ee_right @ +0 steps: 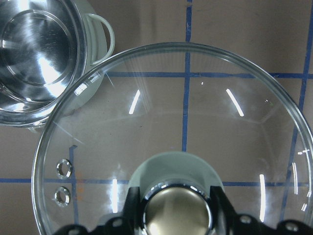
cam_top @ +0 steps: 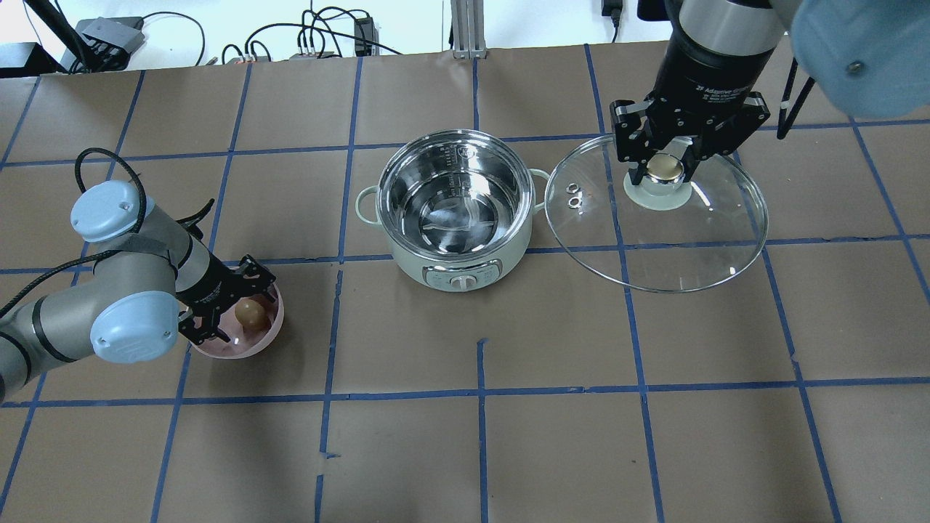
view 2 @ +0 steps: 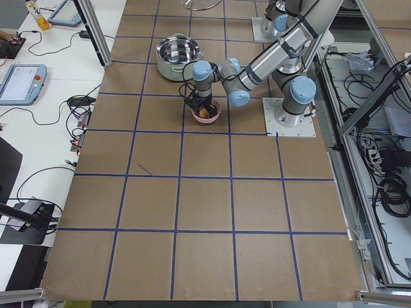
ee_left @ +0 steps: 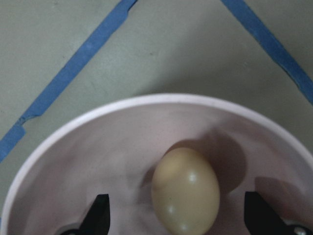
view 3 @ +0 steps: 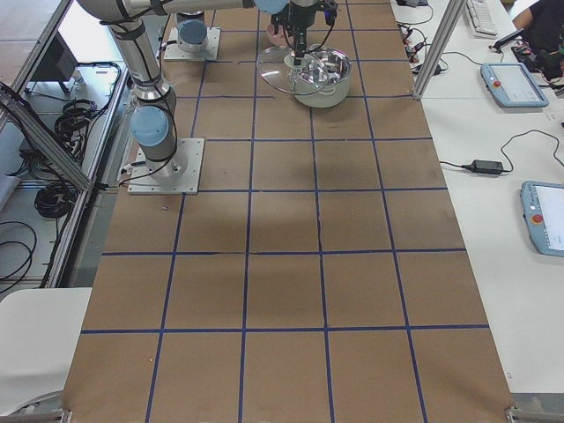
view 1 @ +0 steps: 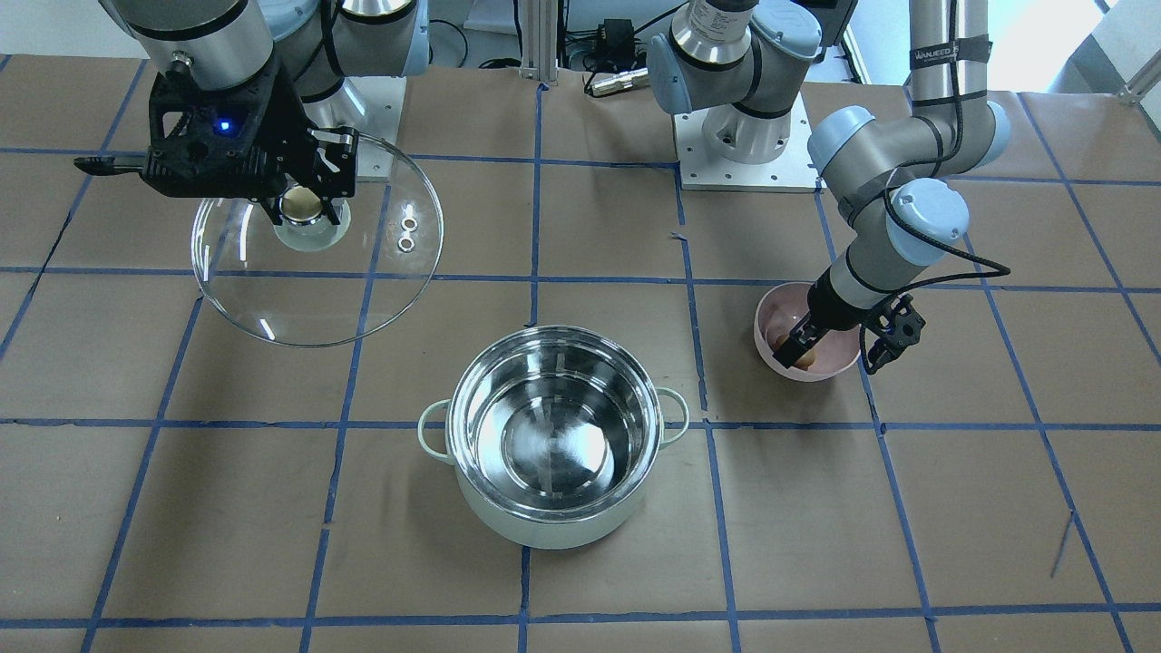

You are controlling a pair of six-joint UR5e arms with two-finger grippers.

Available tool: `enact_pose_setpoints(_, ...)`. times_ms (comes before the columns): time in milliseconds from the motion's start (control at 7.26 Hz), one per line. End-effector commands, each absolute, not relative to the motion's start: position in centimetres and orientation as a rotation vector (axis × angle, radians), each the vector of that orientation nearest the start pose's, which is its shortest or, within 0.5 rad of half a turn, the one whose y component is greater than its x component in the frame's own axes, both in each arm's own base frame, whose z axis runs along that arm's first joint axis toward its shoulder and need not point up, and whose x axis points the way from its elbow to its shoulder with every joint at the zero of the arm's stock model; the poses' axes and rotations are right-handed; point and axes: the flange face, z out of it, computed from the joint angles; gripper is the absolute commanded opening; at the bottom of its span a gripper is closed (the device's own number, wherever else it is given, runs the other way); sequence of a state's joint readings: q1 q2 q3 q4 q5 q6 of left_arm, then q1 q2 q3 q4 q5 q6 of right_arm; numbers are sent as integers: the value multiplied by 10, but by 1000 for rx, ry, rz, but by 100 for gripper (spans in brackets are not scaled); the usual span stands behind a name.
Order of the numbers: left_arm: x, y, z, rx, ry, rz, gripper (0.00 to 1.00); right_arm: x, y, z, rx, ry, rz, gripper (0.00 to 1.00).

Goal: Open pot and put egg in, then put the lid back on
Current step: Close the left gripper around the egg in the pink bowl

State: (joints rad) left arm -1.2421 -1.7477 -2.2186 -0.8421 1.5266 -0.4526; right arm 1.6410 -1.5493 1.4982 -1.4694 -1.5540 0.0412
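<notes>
The mint-green pot (view 1: 544, 524) stands open and empty at mid-table; it also shows in the overhead view (cam_top: 413, 263) and the right wrist view (ee_right: 34, 63). My right gripper (cam_top: 665, 168) is shut on the knob of the glass lid (cam_top: 654, 240) and holds it beside the pot; the lid (view 1: 299, 299) also shows in the front view. The tan egg (ee_left: 186, 191) lies in a pink bowl (cam_top: 247, 351). My left gripper (ee_left: 178, 211) is open and lowered into the bowl, one finger on each side of the egg (cam_top: 249, 314), not touching it.
The table is brown paper with a blue tape grid (view 1: 535, 272). The arms' base plates (view 1: 748, 145) sit at the robot's edge. The pot's side handles (view 1: 673, 419) stick out left and right. The pink bowl (view 1: 821, 372) sits about one grid square from the pot.
</notes>
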Motion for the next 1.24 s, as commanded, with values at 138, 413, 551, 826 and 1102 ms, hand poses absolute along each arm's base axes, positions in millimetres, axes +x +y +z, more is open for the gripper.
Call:
enact_pose_setpoints(138,8,-452,181,-1210,2937,168,70,170,-484,504,-47,3125,76,25)
enact_pose_setpoints(413,10,-456,186,-1210,2939,151,49,170,-484,503,-47,3125,78,25)
enact_pose_setpoints(551,10,-456,188,-1213,2938,143,41,170,-485,503,-45,3125,81,25)
enact_pose_setpoints(826,10,-456,190,-1211,2940,134,31,170,-485,503,-47,3125,81,25)
enact_pose_setpoints(1102,8,-457,197,-1203,2944,107,26,170,-485,503,-47,3125,81,26)
